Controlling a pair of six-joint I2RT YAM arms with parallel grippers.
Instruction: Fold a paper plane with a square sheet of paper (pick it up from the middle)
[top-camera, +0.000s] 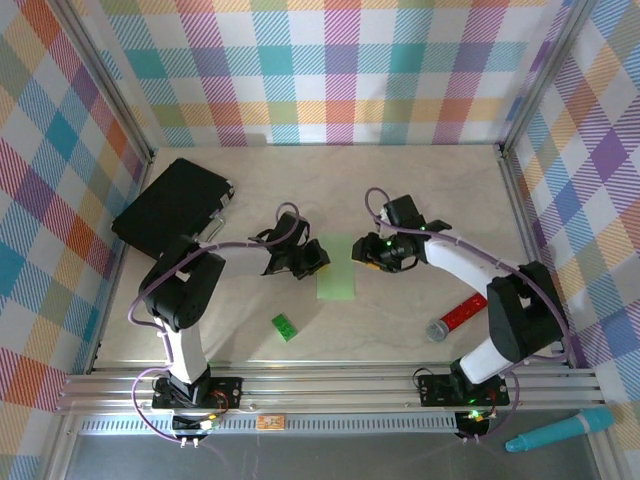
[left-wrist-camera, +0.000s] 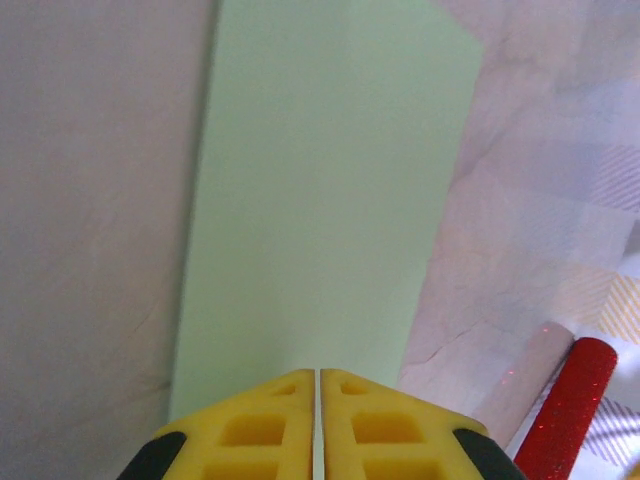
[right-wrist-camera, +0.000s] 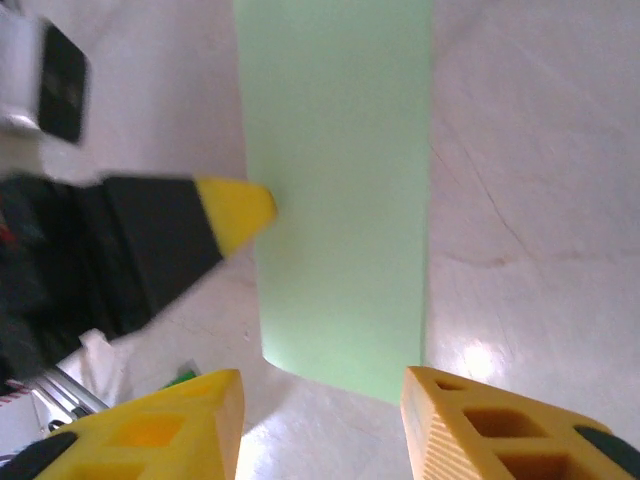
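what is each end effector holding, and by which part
Right end effector is open just short of one end of the folded green paper, gripping nothing. Left end effector is shut, tip at the paper's edge; a pinch cannot be confirmed.

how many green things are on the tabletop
2. The pale-green paper lies mid-table between the left gripper and right gripper; the small bright-green brick sits nearer the front edge, left of it. Something small could hide beneath the arms.
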